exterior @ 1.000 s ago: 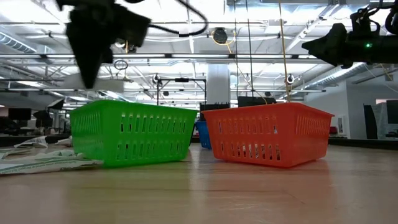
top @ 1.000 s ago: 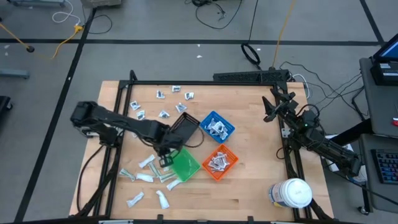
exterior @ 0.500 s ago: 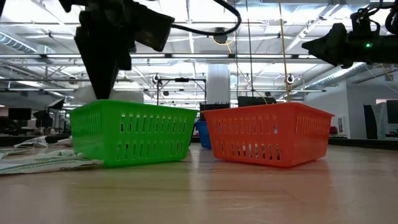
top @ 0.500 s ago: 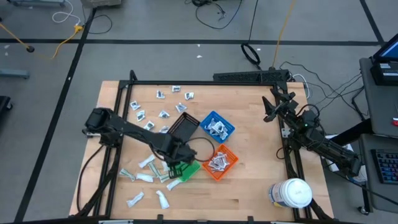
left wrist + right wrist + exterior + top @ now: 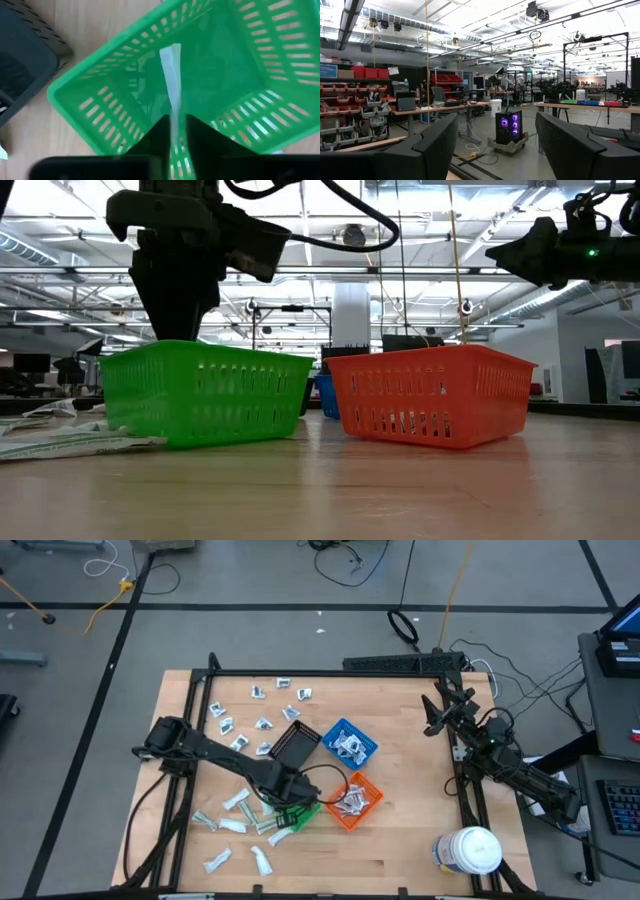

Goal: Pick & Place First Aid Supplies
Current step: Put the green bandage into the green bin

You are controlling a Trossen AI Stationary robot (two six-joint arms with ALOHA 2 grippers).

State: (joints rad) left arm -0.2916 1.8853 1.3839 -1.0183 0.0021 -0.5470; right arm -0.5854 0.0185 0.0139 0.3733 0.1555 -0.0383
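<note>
Here, risk first. Left claw [image 5: 174, 131] poised directly above the green bin [image 5: 210, 65], fingers nearly closed with only a narrow gap, a slim white packet [image 5: 172, 80] hanging between the tips and reaching down into the bin. Hard to say whether that packet is pinched or already slipping free. Could catch on a finger pad and ride back out when the arm lifts. Could also land on the bin's slotted wall or rim rather than the floor. In the high view the left claw [image 5: 291, 802] covers most of the green bin [image 5: 303, 818], so a low exit might nudge or tip the light bin toward the orange bin [image 5: 353, 800] just beside it. Right claw [image 5: 437, 710] parked at the desk [image 5: 400, 840] far edge, jaws spread wide and empty. Many more first aid supplies [image 5: 262, 706] scattered on the desk, some right beside the green bin. No brand, label or legible writing anywhere on packets or bins.
</note>
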